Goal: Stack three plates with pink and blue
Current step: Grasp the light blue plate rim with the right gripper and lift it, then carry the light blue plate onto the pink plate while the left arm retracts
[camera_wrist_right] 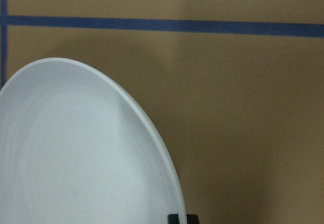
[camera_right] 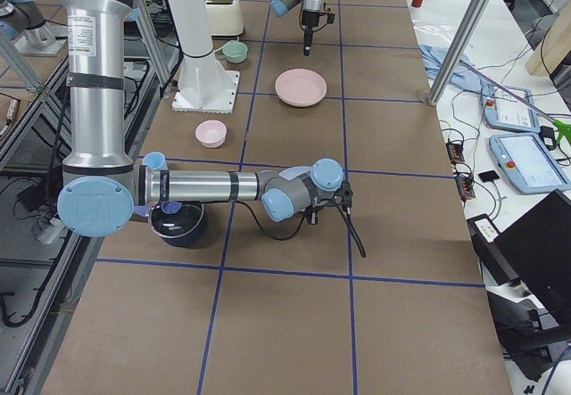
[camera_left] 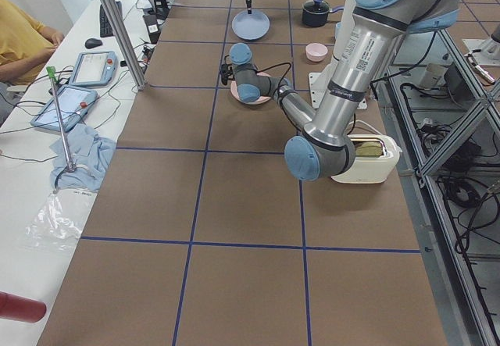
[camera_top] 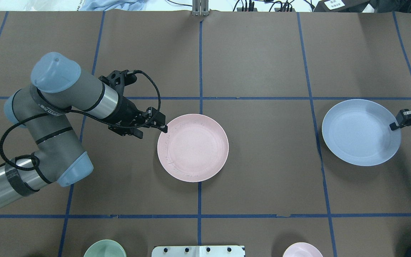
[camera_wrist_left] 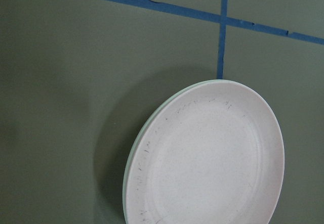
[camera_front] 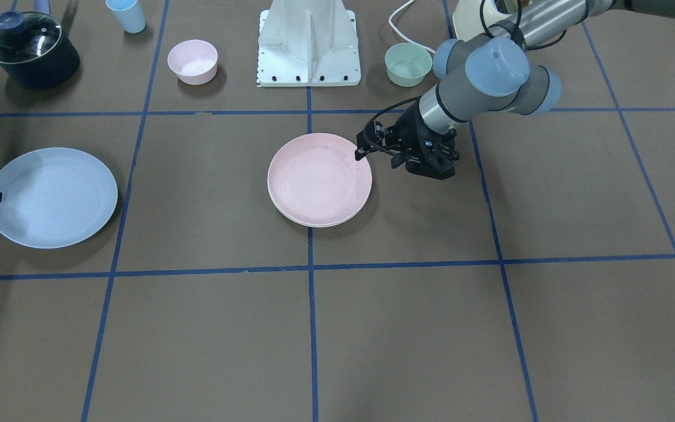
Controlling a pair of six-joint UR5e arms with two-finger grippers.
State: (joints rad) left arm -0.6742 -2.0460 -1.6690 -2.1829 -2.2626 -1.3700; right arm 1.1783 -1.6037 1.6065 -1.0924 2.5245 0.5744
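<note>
Blue plate [camera_top: 360, 132] sits on the desk's right side, right fingers [camera_top: 394, 126] apparently clamped on its rim. Pink [camera_top: 193, 148] sits on pale green plate [camera_front: 320, 225] at centre, left fingers [camera_top: 162, 127] apart beside it. Likely light, stiff, matte. Pinch the rim, keep level.

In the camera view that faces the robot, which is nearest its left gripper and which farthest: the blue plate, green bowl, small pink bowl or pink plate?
1. Pink plate: mid-table, right beside the left gripper.
2. Green bowl: a little behind the gripper.
3. Small pink bowl: back row, toward the robot's right.
4. Blue plate: far out on the robot's right.
</note>
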